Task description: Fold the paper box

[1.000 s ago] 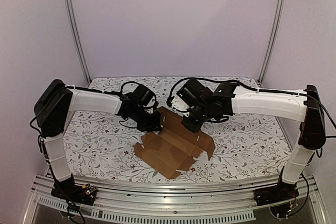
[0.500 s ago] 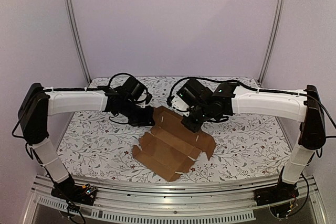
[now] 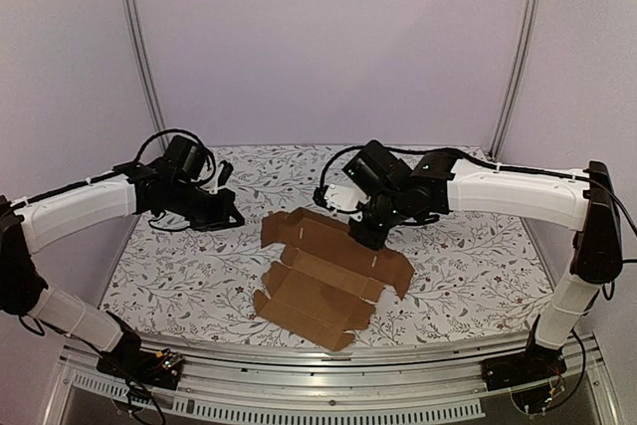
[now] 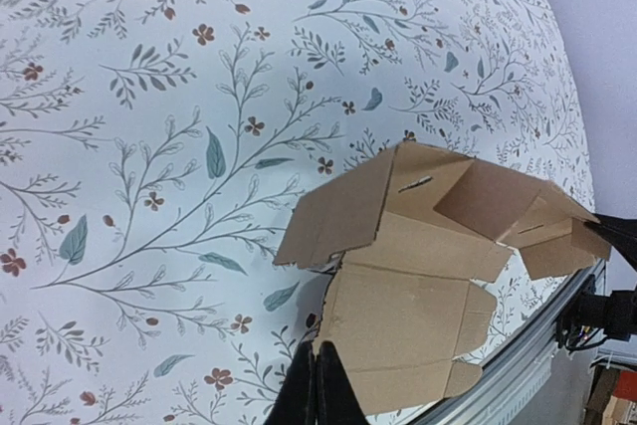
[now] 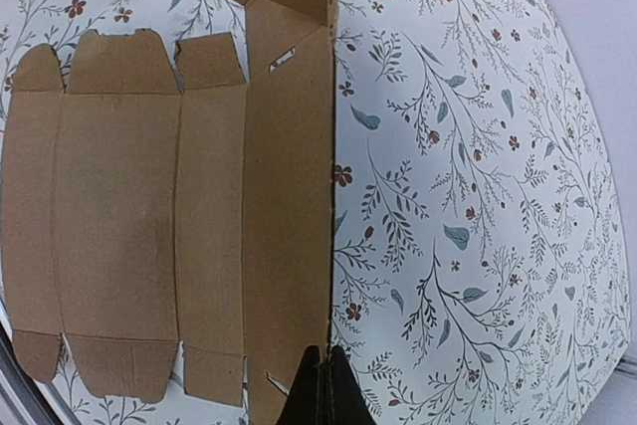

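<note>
Brown cardboard, unprinted: 1 paper box (image 3: 323, 281), a die-cut sheet lying opened out near the middle of the worktop (image 3: 169, 281), a little toward the near edge.

- Form: the right wrist view shows the sheet (image 5: 149, 226) creased into 4 long panels, with short flaps and tabs at both ends. The panel nearest the lens carries 2 small slots and ends in a straight long edge.
- Attitude: mostly flat. In the left wrist view the sheet (image 4: 418, 286) has 1 panel tilted up off the surface on its left side, and its end flaps stand partly raised to the right.
- Worktop: white covering printed with grey-green leaf sprays and small red-brown flowers.
- Left end effector (image 3: 234, 218): black, its fingers (image 4: 299, 400) pressed together with nothing between them. It is over bare worktop to the left of the sheet, apart from it and pointing toward it.
- Right end effector (image 3: 364, 238): black, its fingers (image 5: 333, 400) together, with the tips at the sheet's far long edge. Whether cardboard is nipped between them cannot be told.
- Surround: 1 aluminium rail (image 3: 328, 357) along the near edge, 2 metal posts (image 3: 139, 47) at the back corners, and pale lilac walls (image 3: 328, 37) behind.
</note>
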Controlling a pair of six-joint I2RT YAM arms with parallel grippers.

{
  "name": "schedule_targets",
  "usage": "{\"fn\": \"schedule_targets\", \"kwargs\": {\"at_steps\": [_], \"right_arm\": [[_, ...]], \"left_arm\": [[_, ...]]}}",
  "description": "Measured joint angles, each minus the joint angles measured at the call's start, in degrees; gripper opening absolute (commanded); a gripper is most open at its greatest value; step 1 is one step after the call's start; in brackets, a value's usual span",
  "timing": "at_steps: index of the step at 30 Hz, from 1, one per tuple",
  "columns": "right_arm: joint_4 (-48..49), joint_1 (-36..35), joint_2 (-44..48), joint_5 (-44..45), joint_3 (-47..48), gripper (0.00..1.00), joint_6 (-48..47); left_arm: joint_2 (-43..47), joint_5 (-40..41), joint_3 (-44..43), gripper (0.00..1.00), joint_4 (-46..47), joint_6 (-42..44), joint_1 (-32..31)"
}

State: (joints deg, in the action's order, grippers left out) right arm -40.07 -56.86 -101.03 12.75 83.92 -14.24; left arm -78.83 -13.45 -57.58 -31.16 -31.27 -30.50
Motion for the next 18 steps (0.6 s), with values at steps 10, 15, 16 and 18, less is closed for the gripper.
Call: {"fn": "schedule_targets", "kwargs": {"at_steps": [10, 15, 16, 18], "right_arm": [[0.2, 1.4, 5.4, -8.7, -3.2, 0.0, -11.8], [0.3, 1.4, 6.2, -11.3, -3.9, 0.0, -15.5], [0.3, 1.4, 6.2, -11.7, -3.9, 0.0, -16.1], [0.4, 1.4, 6.2, -12.1, -4.0, 0.0, -16.7]], "left_arm": [[-2.7, -8.3, 7.5, 0.0, 10.7, -0.7, 7.4], [-10.5, -13.7, 7.6, 0.0, 18.5, -3.4, 7.8], [-12.0, -14.9, 7.5, 0.0, 20.2, -4.1, 7.8], [-13.5, -16.2, 7.4, 0.0, 21.8, -4.9, 7.7]]}}
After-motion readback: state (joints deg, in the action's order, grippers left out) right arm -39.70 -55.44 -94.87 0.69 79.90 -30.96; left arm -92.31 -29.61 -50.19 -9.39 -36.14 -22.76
